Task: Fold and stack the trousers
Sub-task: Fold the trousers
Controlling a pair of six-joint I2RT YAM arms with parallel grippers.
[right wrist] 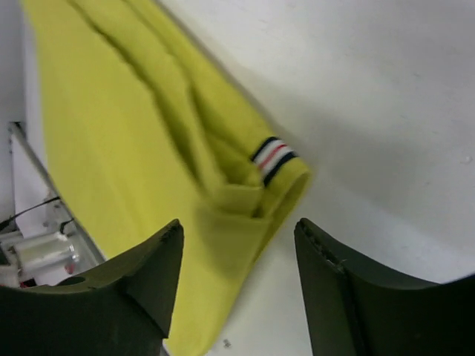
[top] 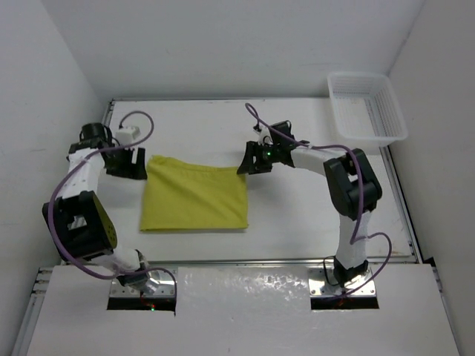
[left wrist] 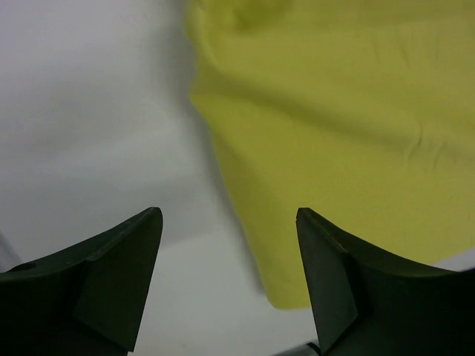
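The mustard yellow-green trousers (top: 194, 196) lie folded into a rough rectangle on the white table. My left gripper (top: 135, 163) hovers at their far left corner, open, with nothing between its fingers; the left wrist view shows the cloth edge (left wrist: 326, 148) just beyond the tips. My right gripper (top: 247, 161) sits at the far right corner, open too. In the right wrist view the folded corner with the striped trim (right wrist: 272, 158) lies just ahead of the open jaws, not gripped.
A white mesh basket (top: 366, 105) stands at the far right corner of the table (top: 297, 215). White walls close in on the left, the right and behind.
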